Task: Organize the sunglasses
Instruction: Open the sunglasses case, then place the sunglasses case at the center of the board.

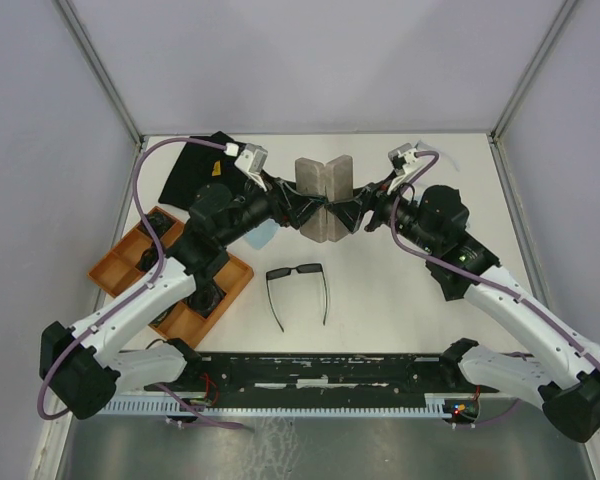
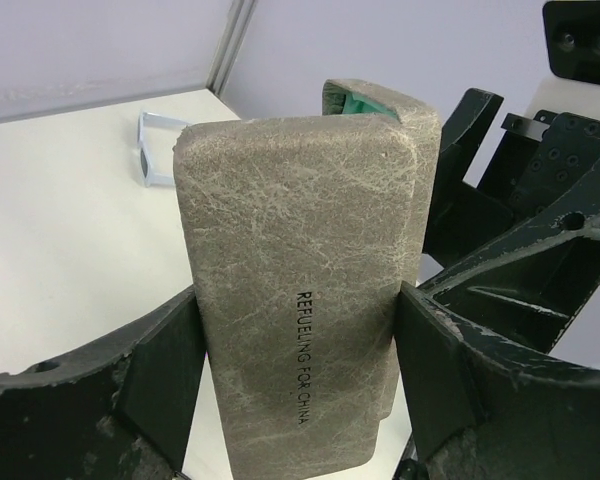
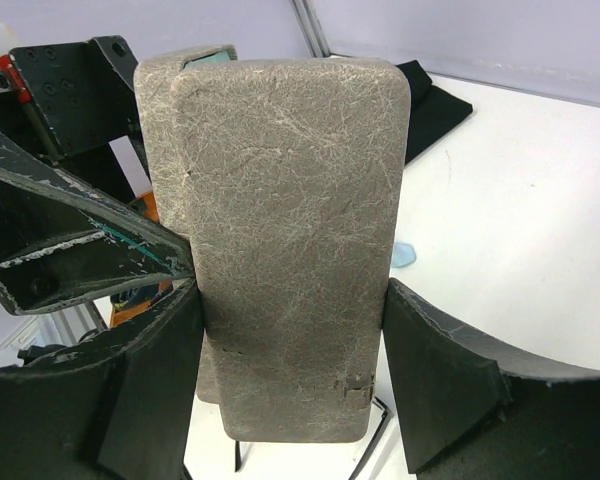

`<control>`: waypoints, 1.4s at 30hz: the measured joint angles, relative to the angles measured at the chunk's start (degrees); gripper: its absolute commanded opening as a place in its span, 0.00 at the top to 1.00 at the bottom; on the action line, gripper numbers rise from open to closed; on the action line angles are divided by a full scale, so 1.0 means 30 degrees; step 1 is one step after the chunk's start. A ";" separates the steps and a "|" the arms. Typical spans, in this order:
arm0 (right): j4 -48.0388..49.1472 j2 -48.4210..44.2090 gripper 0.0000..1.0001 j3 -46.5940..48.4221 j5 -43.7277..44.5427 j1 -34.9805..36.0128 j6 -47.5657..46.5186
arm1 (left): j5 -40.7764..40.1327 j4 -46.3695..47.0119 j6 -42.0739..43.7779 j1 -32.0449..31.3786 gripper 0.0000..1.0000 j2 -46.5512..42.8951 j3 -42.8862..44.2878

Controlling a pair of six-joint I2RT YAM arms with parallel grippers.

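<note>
A grey oblong case (image 1: pixel 323 195) is held upright above mid-table, opened like a book, with both grippers on it. My left gripper (image 1: pixel 305 208) is shut on the left half (image 2: pixel 300 290), which shows green lining at its top. My right gripper (image 1: pixel 346 212) is shut on the right half (image 3: pixel 290 240). The black-framed sunglasses (image 1: pixel 298 290) lie on the table in front of the case, arms unfolded toward me; their arms show under the case in the right wrist view (image 3: pixel 375 440). The pale lavender-white glasses (image 2: pixel 155 150) lie beyond the case in the left wrist view; they are hidden in the top view.
An orange compartment tray (image 1: pixel 130 262) sits at the left under my left arm. A black cloth pouch (image 1: pixel 195 165) lies at the back left and also shows in the right wrist view (image 3: pixel 430 100). A light blue cloth (image 1: pixel 263 232) lies by my left wrist.
</note>
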 measured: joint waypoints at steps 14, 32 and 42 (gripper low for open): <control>-0.0554 -0.0255 0.13 0.0000 0.0342 0.0000 -0.0284 | 0.0029 -0.0925 0.0182 -0.0175 0.79 0.0379 0.0685; -0.5581 -0.5974 0.05 -0.0109 0.8794 0.0000 -0.1180 | -0.3235 -0.5406 0.4962 -0.1464 0.90 0.4313 0.5406; -0.5559 -1.2502 0.05 -0.1333 1.6094 0.0000 -0.1195 | -1.2451 -0.7111 1.2364 -0.5391 0.92 0.9464 0.8255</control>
